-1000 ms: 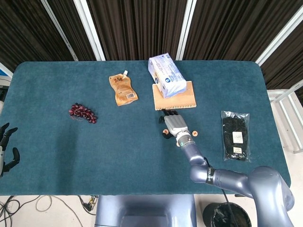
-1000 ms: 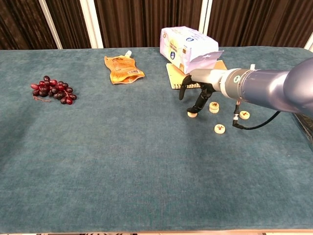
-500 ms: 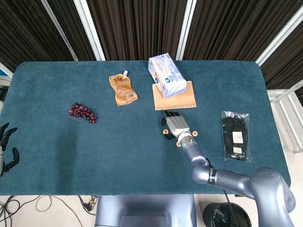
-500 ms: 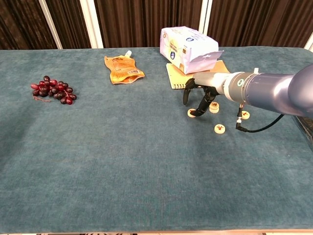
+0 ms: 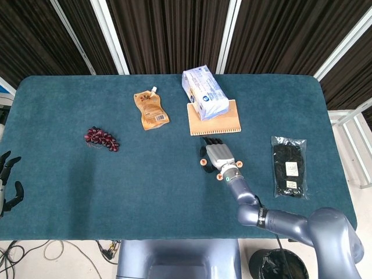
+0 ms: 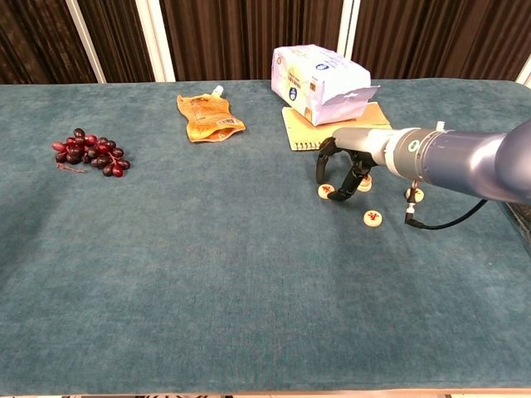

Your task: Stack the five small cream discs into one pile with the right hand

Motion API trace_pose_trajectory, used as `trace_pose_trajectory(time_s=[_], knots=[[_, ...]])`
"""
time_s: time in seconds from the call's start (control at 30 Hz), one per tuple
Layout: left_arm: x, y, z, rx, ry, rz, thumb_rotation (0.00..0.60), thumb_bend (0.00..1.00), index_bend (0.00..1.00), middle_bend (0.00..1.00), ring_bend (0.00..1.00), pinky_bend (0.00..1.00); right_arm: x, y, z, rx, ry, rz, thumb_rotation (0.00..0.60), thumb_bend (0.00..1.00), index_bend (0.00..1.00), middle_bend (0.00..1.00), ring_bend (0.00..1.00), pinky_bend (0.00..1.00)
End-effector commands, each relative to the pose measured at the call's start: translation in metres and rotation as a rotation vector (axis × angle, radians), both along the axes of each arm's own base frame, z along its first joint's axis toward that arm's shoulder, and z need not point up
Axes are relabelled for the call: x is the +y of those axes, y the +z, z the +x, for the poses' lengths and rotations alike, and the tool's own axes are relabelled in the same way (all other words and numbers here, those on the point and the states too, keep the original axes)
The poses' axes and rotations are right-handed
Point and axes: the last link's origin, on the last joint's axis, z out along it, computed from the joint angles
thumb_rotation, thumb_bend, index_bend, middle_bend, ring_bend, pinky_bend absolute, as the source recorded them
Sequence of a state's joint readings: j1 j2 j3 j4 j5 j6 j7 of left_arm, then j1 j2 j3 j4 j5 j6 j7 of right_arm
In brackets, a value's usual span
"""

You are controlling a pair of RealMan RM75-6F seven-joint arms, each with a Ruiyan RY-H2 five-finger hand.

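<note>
Several small cream discs with red marks lie on the teal table: one just left of my right hand, one nearer the front, one by the wrist, and one partly hidden behind the fingers. In the head view the discs show at the hand's left, below it and at its right. My right hand arches over the cloth between the two nearest discs, fingers pointing down and apart, nothing in it. My left hand hangs off the table's left edge, fingers spread.
A wooden notepad with a white tissue pack on it lies just behind the right hand. An orange pouch and red grapes lie to the left. A black packet sits to the right.
My right hand has slid a little to the right, its fingertips coming off the left disc, which stays in place. The left hand has not moved.
</note>
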State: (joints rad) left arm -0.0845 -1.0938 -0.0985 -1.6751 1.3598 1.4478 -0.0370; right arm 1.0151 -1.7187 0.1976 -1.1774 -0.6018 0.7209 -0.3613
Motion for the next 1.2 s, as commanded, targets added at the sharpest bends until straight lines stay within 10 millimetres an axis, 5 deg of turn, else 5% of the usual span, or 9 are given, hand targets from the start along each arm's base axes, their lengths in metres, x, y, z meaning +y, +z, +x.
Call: trace_pose_trajectory(time_s=[0.03, 1.2], knots=[[0.0001, -0.0001, 0.0000, 0.000, 0.000, 0.000, 0.600, 0.62, 0.16, 0.00, 0.00, 0.00, 0.0008, -0.0004, -0.0010, 0.001, 0.001, 0.001, 0.600, 0.41, 0.42, 0.00, 0.00, 0.00], [-0.0004, -0.0015, 0.0002, 0.003, -0.001, -0.008, 0.600, 0.62, 0.16, 0.00, 0.00, 0.00, -0.0022, -0.0045, -0.0056, -0.017, -0.009, -0.007, 0.600, 0.41, 0.47, 0.00, 0.00, 0.00]])
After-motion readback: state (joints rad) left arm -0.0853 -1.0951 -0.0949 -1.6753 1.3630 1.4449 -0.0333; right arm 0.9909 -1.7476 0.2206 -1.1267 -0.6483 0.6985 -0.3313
